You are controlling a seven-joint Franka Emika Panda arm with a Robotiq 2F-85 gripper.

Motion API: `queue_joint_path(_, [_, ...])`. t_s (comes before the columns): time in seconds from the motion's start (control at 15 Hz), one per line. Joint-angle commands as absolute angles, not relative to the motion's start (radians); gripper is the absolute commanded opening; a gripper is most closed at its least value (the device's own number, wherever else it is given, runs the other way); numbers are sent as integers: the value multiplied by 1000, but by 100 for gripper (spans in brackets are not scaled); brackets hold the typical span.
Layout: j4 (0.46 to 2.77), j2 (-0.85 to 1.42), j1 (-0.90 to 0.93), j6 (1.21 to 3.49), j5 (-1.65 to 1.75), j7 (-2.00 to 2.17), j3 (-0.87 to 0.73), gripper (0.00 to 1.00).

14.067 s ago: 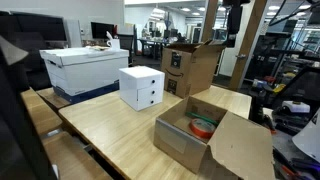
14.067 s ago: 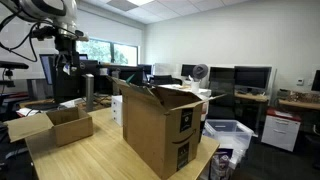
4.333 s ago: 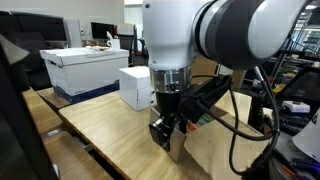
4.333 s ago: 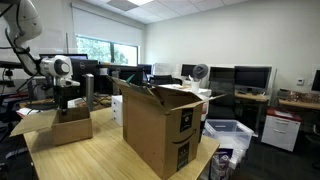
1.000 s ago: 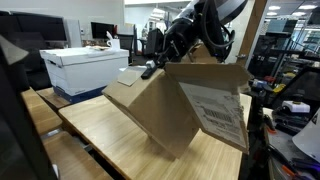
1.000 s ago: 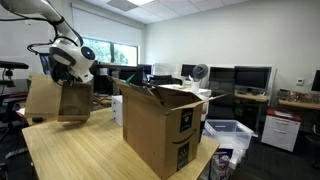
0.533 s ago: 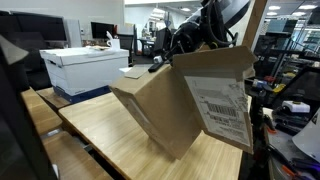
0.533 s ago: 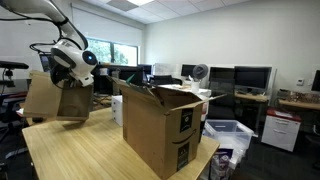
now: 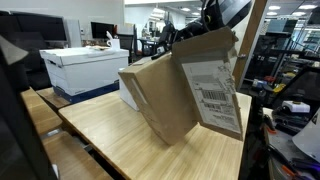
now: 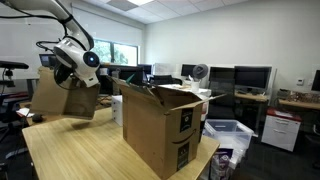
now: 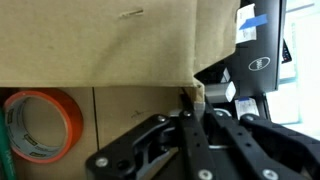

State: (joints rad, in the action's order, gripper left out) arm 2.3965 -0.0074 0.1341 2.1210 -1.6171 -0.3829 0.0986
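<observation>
A small open cardboard box [image 9: 180, 95] hangs tilted above the wooden table [image 9: 105, 135], its shipping label facing the camera. In an exterior view the same box [image 10: 62, 97] floats beside the arm's wrist. My gripper [image 11: 193, 98] is shut on the edge of the box wall, one finger on each side of the cardboard. A roll of orange tape [image 11: 38, 122] lies inside the box against its wall. In both exterior views the gripper [image 9: 205, 28] [image 10: 72, 72] sits at the box's upper edge, partly hidden by the cardboard.
A large open cardboard box [image 10: 160, 125] stands on the table. A white lidded box [image 9: 85, 68] sits at the table's far end, with a white drawer unit [image 9: 126, 95] partly hidden behind the lifted box. Desks with monitors [image 10: 250, 78] line the room.
The box has swung more upright and drifted across the table in the last second, still in my grip. Much earlier it stood on the table.
</observation>
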Motion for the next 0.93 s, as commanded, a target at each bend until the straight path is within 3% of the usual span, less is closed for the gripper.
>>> queue_joint_path(0.0, [2423, -60, 108, 2078, -1724, -460, 86, 6])
queue_joint_path(0.87, [2362, -137, 79, 1972, -1921, -666, 60, 6])
